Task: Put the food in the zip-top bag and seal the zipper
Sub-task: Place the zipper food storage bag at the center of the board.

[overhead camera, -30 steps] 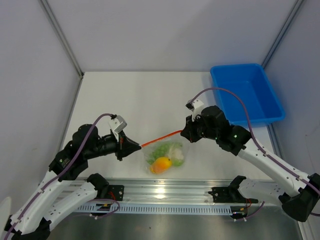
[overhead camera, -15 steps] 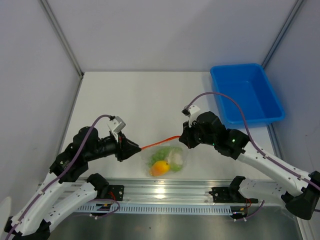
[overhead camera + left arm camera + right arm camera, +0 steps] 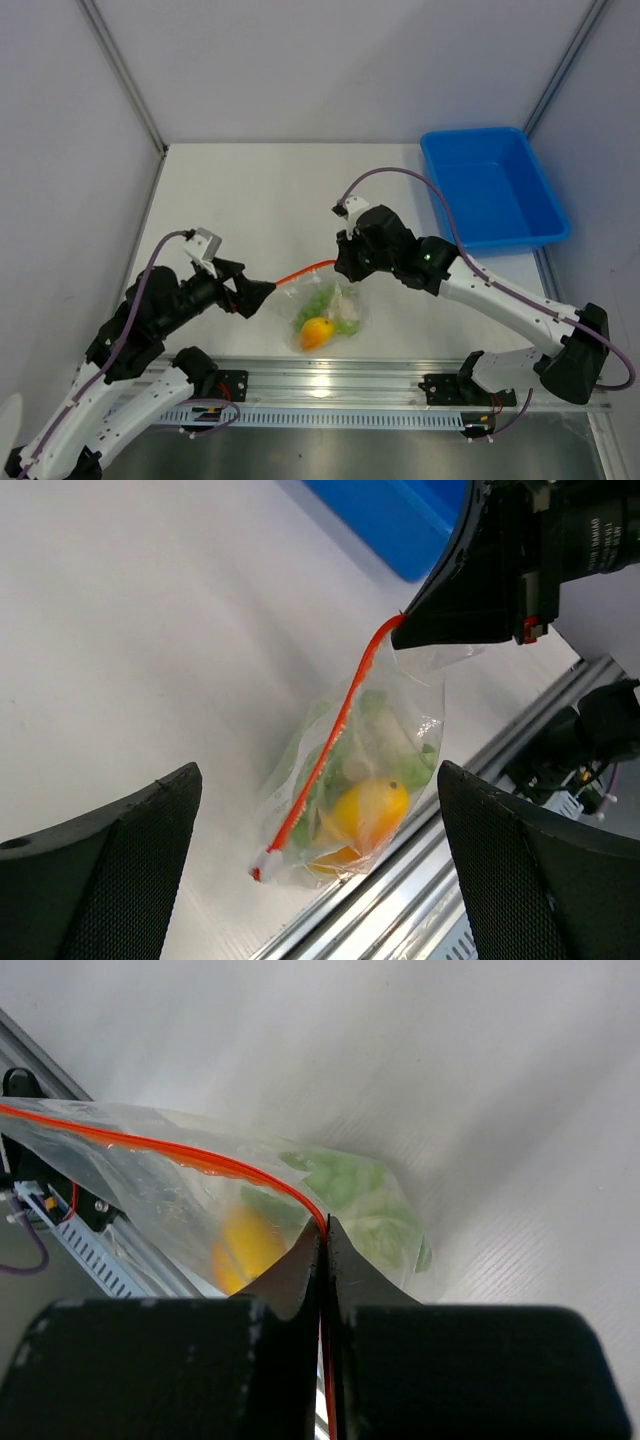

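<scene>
Sealing: food (image 3: 368, 810) is in the zip-top bag (image 3: 415, 715).
Right tool (image 3: 323, 1232): pinching the zipper (image 3: 342, 725).
Left tool (image 3: 262, 292): spread.
Next: we carry the bag toward the back.

Clear bag (image 3: 346, 300) w/ food (image 3: 318, 331) inside, red zipper (image 3: 305, 268) nearly straight.

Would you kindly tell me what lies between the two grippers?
The orange-red zipper lies between left gripper and right gripper, clearest in the top view.
</scene>
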`<state>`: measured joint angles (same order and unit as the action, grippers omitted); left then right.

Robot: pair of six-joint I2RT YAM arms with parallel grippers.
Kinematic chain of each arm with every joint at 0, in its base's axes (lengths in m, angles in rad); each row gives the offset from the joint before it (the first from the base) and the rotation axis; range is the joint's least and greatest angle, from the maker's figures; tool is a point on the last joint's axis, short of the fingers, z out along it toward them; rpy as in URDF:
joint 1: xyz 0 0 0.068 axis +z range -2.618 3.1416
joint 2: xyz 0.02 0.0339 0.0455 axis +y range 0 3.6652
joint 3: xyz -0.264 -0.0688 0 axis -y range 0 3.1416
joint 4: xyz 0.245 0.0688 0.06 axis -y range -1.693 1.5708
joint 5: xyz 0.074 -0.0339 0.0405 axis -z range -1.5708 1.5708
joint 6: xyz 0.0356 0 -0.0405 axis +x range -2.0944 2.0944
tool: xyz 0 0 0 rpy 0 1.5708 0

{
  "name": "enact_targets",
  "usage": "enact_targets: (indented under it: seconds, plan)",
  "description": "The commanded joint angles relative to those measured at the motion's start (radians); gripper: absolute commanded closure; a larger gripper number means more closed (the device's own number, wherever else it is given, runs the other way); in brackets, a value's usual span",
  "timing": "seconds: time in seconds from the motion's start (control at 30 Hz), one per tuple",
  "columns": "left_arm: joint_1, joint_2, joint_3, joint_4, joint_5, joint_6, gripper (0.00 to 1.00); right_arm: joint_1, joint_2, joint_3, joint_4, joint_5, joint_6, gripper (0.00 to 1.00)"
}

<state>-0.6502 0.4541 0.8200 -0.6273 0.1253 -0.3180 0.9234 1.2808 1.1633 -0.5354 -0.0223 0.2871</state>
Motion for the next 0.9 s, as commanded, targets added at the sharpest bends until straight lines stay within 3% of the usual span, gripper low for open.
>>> enact_targets:
  seconds: [0.0, 0.43, 0.67, 0.87]
  plan:
    - [-0.003, -0.073, 0.045, -0.009, -0.115, -0.009, 0.01, -0.030, 0.057, 0.087, 0.005, 0.022, 0.009, 1.00]
    - [-0.003, -0.161, 0.024, -0.028, -0.053, -0.029, 0.01, -0.254, 0.414, 0.323, 0.034, -0.038, -0.002, 1.00]
    - [-0.003, -0.170, 0.005, -0.028, -0.017, -0.042, 0.00, -0.351, 0.670, 0.567, 0.011, -0.005, -0.051, 1.00]
    - [-0.003, -0.169, -0.005, -0.014, 0.016, -0.061, 0.01, -0.402, 0.940, 0.887, -0.106, 0.016, -0.078, 1.00]
